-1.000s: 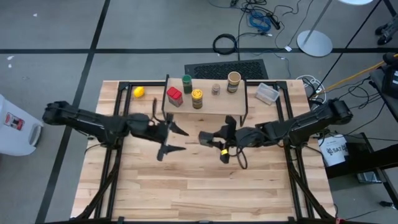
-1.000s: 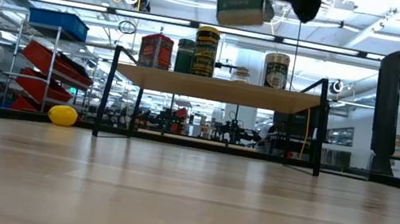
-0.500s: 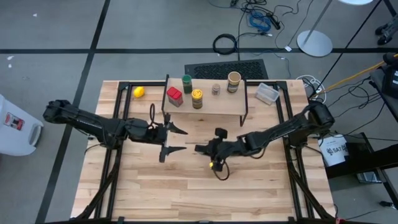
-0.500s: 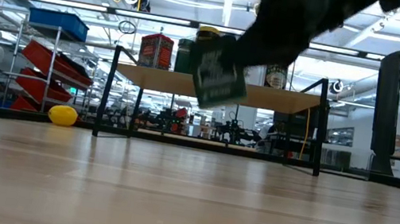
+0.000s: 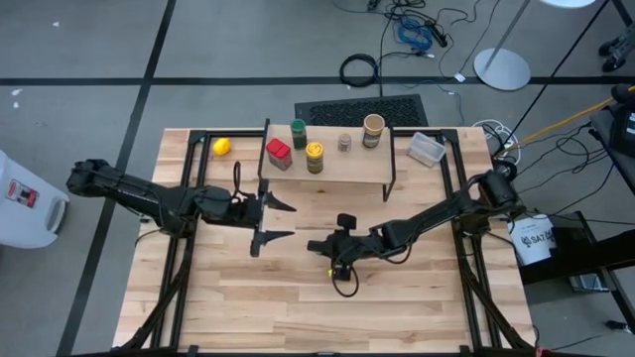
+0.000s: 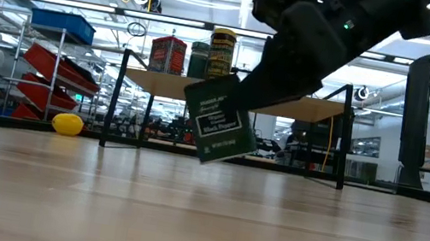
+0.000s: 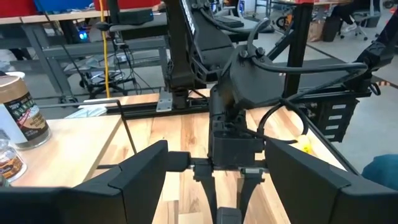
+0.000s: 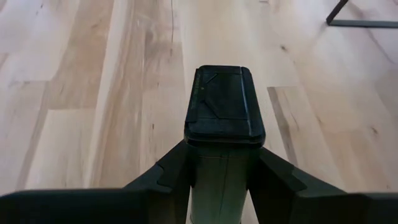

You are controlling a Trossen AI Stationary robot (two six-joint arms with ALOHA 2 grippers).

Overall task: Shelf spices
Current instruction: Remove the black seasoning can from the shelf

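Right gripper grasps dark spice box low over table; left gripper released, waiting.

High view: right gripper sits in front of the shelf, clamped on the dark rectangular box; left gripper spread wide nearby, holding nothing. Shelf carries red square tin, green-lidded jar, yellow-lidded jar, tiny brownish jar, tan round-topped jar.
Low view: box tilted, just above the table.
Right wrist view: fingers pinch both sides of box.
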